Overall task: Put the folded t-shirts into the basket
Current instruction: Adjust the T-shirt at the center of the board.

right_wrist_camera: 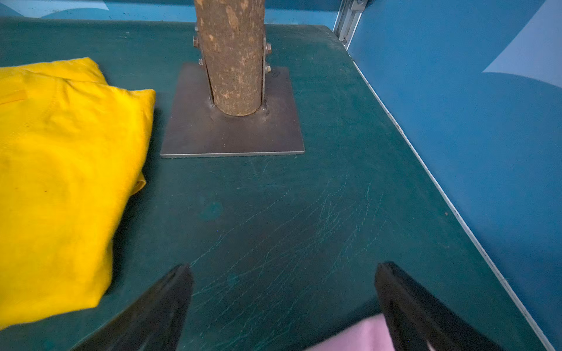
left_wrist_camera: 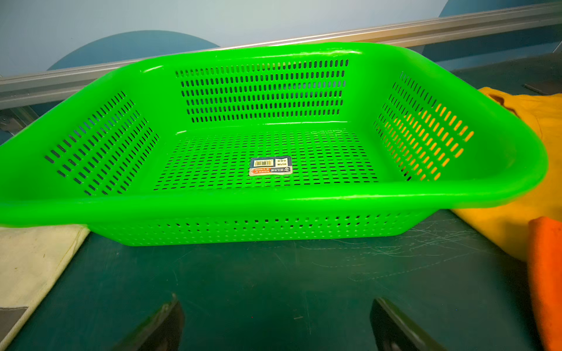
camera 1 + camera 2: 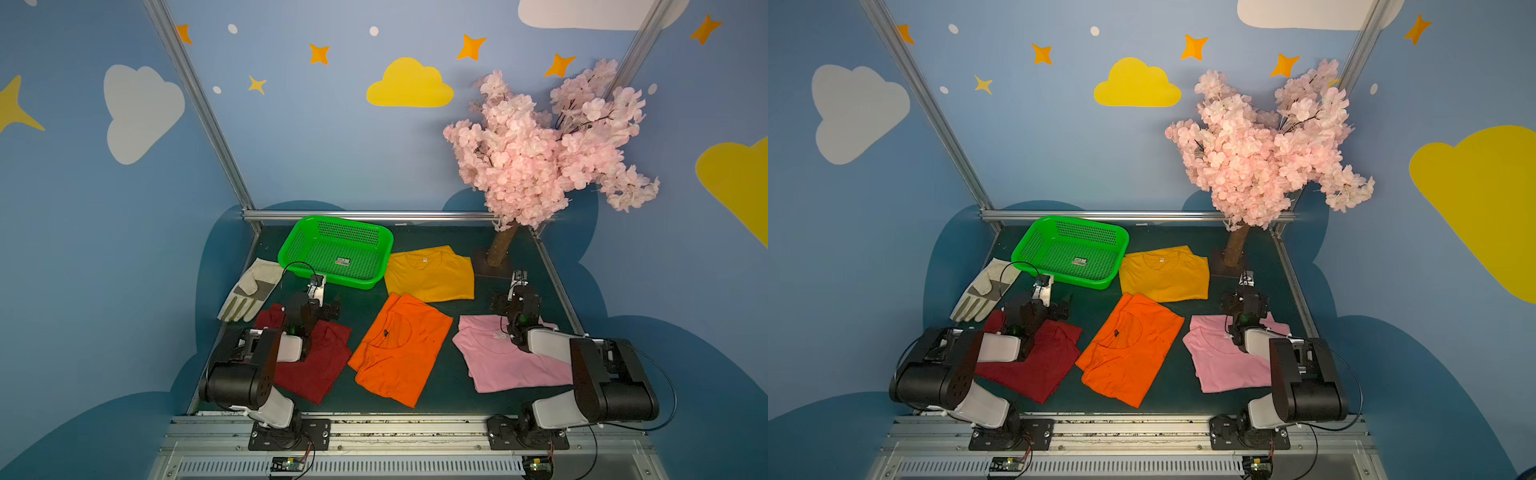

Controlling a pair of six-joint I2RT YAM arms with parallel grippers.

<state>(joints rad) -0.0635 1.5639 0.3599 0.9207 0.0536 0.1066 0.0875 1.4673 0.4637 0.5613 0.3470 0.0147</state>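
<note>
The basket [image 3: 347, 233] sits on the table [image 3: 451, 386] toward its far left, holding only a label [image 2: 270, 165] on its slotted floor. All four shirts lie flat on the table outside it. The yellow shirt [image 3: 430, 274] lies close against the basket's right wall (its colour shows through the slots in the left wrist view). The orange shirt [image 3: 401, 349] lies on the basket's near side and to its right, askew, clear of the rim, its far corner meeting the yellow shirt's near edge. The red shirt [image 3: 320, 365] lies on the basket's near side, out from its left end, partly hidden under the left arm [image 3: 249, 365]. The pink shirt [image 3: 498, 361] is farthest from the basket, off to the right and near. A glove [image 3: 249, 291] lies just beside the basket's near left corner, its cuff reaching under the rim.

The left gripper [image 2: 275, 304] hangs just in front of the basket's near wall, over bare table, jaws spread wide, gripping nothing. The right gripper [image 1: 284, 267] is well to the basket's right, past the yellow shirt, facing the trunk of a tree [image 1: 234, 60] on its plate [image 1: 231, 133]. Its jaws too stand wide apart and empty, an edge of the pink shirt beneath one finger [image 1: 407, 304].
</note>
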